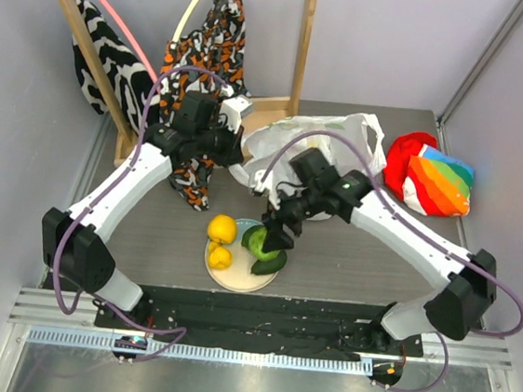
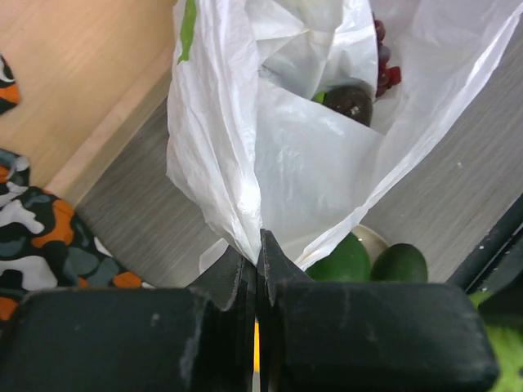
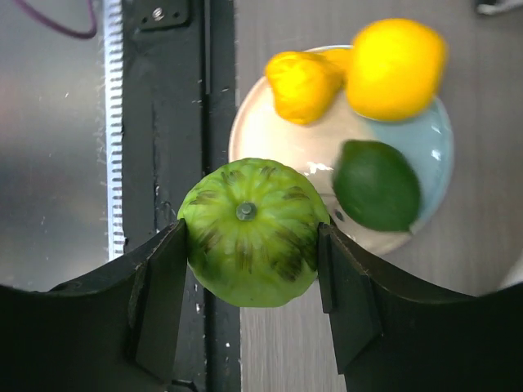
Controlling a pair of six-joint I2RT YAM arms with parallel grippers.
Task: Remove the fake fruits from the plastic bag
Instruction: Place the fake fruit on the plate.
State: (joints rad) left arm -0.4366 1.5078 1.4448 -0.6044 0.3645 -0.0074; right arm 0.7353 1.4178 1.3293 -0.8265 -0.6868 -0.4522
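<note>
Now our right gripper (image 1: 273,237) clamps the green fruit (image 3: 249,230) at the plate (image 3: 304,157) edge. We should move over bare plate, lower, then release gently. Meanwhile our left gripper (image 2: 258,245) pinches the bag (image 2: 310,155) rim; avocado (image 2: 350,102) and grapes (image 2: 384,65) sit inside.

I find no legible text, label, brand, number or sign in any view. The green print on the plastic bag (image 2: 188,28) is unreadable.
</note>
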